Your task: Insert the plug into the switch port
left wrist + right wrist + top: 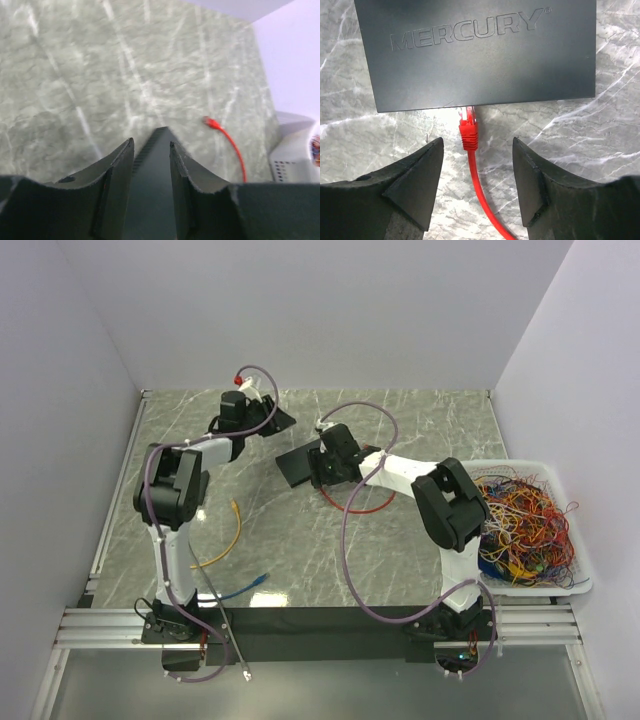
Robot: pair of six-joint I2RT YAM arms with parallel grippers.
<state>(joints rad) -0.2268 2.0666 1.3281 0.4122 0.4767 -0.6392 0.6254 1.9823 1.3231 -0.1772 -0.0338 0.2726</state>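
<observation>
The black switch (480, 50), marked MERCURY, lies flat on the marble. A red plug (469, 135) on a red cable (360, 508) points at the switch's near edge. Its clear tip reaches that edge, and how deep it sits is hidden. My right gripper (477, 142) is open, with a finger on either side of the plug and neither touching it. My left gripper (151, 142) is partly open, short of a dark box with a ribbed side, which looks like one end of the switch (152, 165). From above, only the right gripper is at the switch (298, 468).
A white tray (540, 585) of tangled coloured wires stands at the right edge, beside the right arm. A yellow cable (232, 535) and a blue cable (240, 590) lie near the left arm's base. In the left wrist view a red plug end (210, 121) rests on the marble.
</observation>
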